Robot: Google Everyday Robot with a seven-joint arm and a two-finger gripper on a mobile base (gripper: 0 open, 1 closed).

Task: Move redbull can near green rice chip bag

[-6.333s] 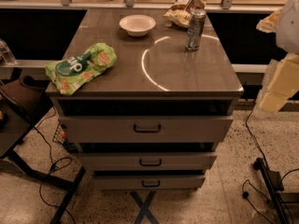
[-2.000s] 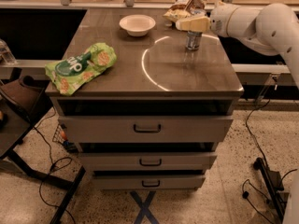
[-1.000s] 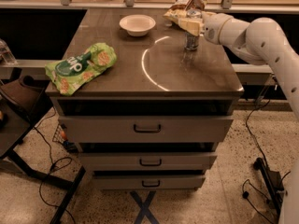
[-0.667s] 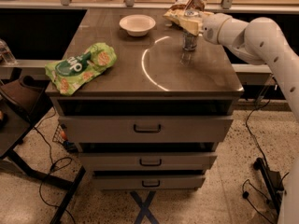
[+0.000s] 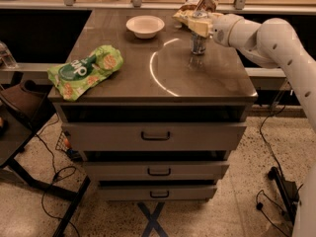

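The redbull can (image 5: 198, 44) stands upright at the back right of the brown table top (image 5: 207, 80). My gripper (image 5: 200, 26) reaches in from the right on a white arm (image 5: 269, 33) and is shut around the can's upper half, hiding its top. The can's base still rests on the table. The green rice chip bag (image 5: 86, 70) lies at the table's front left corner, far from the can.
A white bowl (image 5: 145, 25) sits at the back middle. A tan-and-brown snack bag (image 5: 193, 6) lies just behind the can. A white arc (image 5: 157, 75) is marked on the table top. Drawers (image 5: 155, 135) are below. A dark chair (image 5: 19, 112) stands at the left.
The arm came in from the right and the gripper closed around the can from the side. Over the last second it has hardly moved, and the can stays in place.
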